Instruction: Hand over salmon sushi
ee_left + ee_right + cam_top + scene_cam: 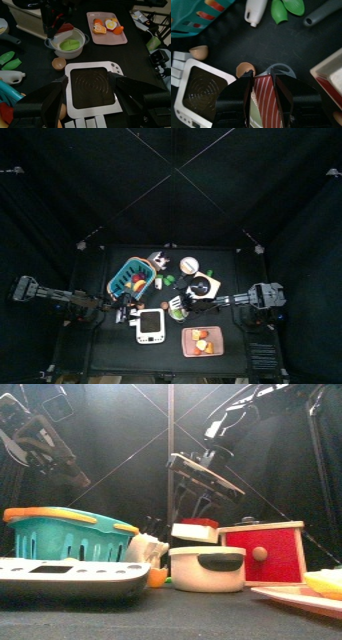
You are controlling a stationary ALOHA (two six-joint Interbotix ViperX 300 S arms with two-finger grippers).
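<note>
— Where's the salmon sushi (270, 107) right now?

— I have it clamped in the right end effector (269, 87), lifted above the white pot (207, 569) near the middle of the table (114, 353). From the front I see its red top and white rice base.

— How will it handle?

— I judge it light, fairly stiff, maybe slick. I'd have the receiving arm pinch the free end across its narrow sides.

— And the left end effector (90, 97)?

— Spread wide, empty, hanging over the white cooktop (93, 90).

— Room to work?

— The table is dark and crowded: teal basket (70, 532), red box (263, 552), pink tray (109, 27). I'd make the pass up in the air.
</note>
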